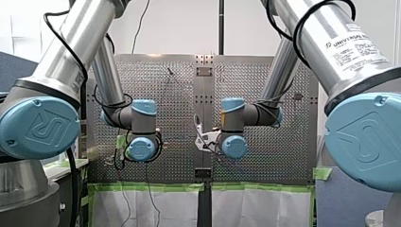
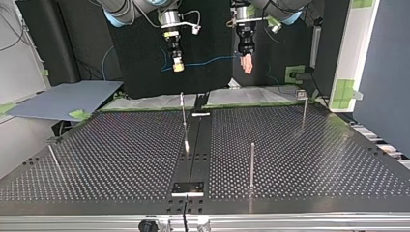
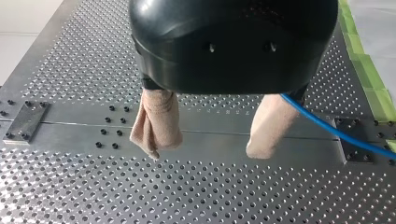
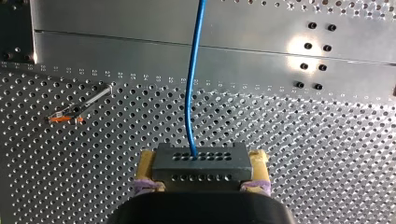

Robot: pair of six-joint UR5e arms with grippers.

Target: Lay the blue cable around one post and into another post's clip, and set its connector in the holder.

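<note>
Carry step: our right gripper (image 4: 201,164) clamps the connector (image 4: 201,173); our left gripper (image 3: 206,149), jaws apart, flanks the blue cable (image 2: 208,61) hanging midair. Next, likely lower toward the post (image 2: 252,164) at 5 o'clock, top view.

Bright, even light in my front view, dark backdrop (image 2: 140,72) far in top view, white glare on the perforated table (image 4: 299,46) in my right wrist view
</note>
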